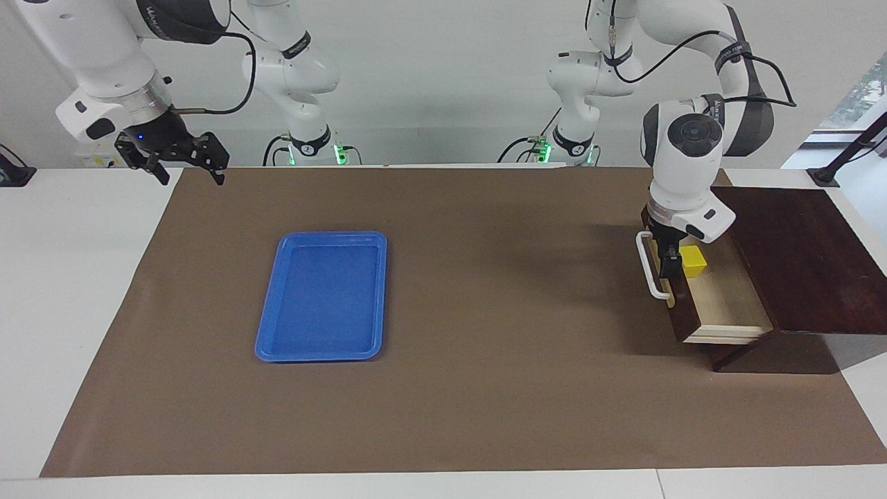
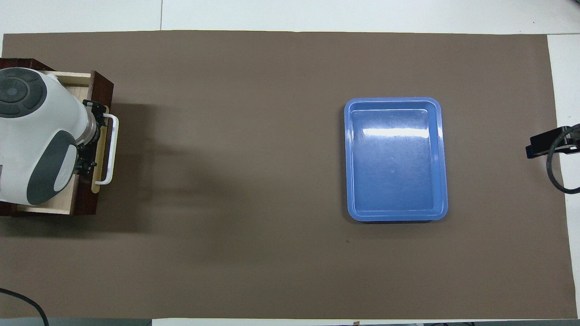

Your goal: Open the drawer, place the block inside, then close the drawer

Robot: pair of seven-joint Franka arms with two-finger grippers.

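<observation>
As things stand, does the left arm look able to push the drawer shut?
Probably yes. The left hand is already down at the drawer front by its white handle, nothing lies between them, and the block sits inside, below the rim.

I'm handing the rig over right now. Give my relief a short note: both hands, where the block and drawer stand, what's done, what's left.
Left hand: open, holding nothing, down at the drawer front between the white handle and the block.
Right hand: open, empty, waiting over the table edge at the right arm's end.
Block: lying loose inside the drawer, close to the drawer front.
Drawer: partly open, pale interior showing.
Blue tray: empty, mid-table, not part of the job.
Done: drawer opened, block placed inside.
Left: push the drawer fully shut, probably with the left hand against the front.
</observation>
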